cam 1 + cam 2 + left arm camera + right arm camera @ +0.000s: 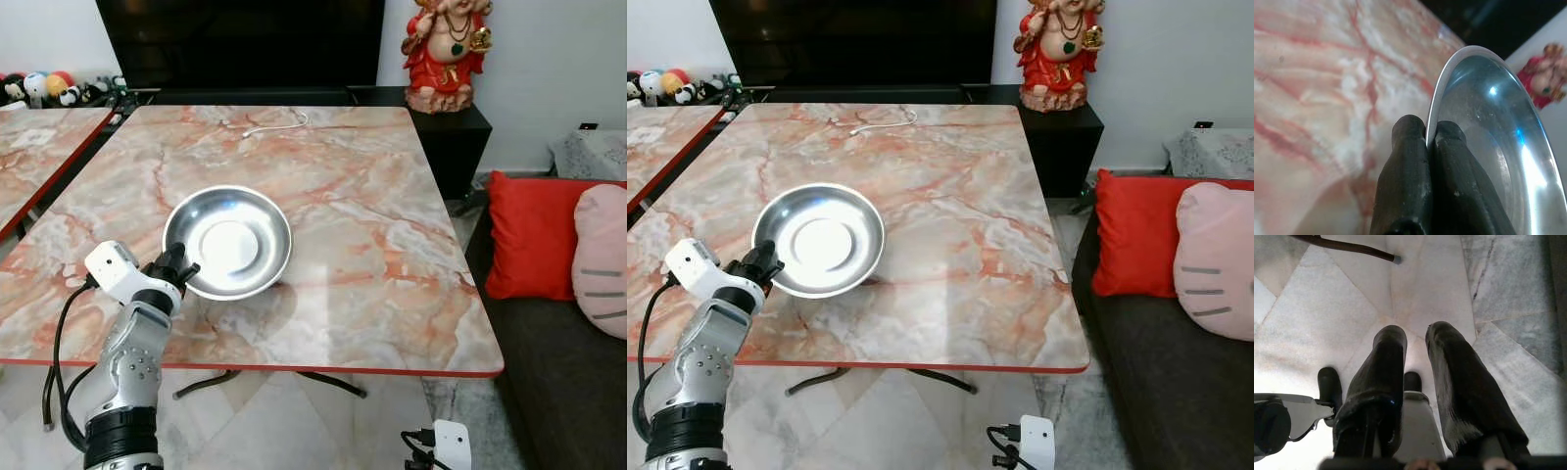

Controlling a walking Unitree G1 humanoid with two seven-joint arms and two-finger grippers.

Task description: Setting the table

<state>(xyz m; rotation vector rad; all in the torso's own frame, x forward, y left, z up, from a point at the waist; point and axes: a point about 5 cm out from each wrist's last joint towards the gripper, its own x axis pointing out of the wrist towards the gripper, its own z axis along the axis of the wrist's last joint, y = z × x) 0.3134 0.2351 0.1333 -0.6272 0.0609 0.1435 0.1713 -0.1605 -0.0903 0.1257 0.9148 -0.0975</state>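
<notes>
The marble-patterned desk (pixel 372 245) with its red edge stands under a shallow steel bowl (pixel 235 235), which the left gripper holds in the air over the near left part of the top, well apart from the white cable (pixel 276 125) lying at the far side. The bowl is lifted a little off the desk, with a shadow under it. The left gripper (pixel 176 266) is at that near-left rim of the bowl, and the left wrist view shows its two black fingers (pixel 1410 166) pressed together with the thin metal edge clamped between them, one finger outside the bowl and one inside. So the bowl lies ahead and to the right of the left gripper, stretching away from it toward the middle of the desk, and any placing move would likely carry it that way. The right gripper (pixel 1415 357) hangs low beside the desk, over the tiled floor (pixel 1508 289), its fingers parted with a gap and holding nothing; it is much farther from the bowl than the left one
</notes>
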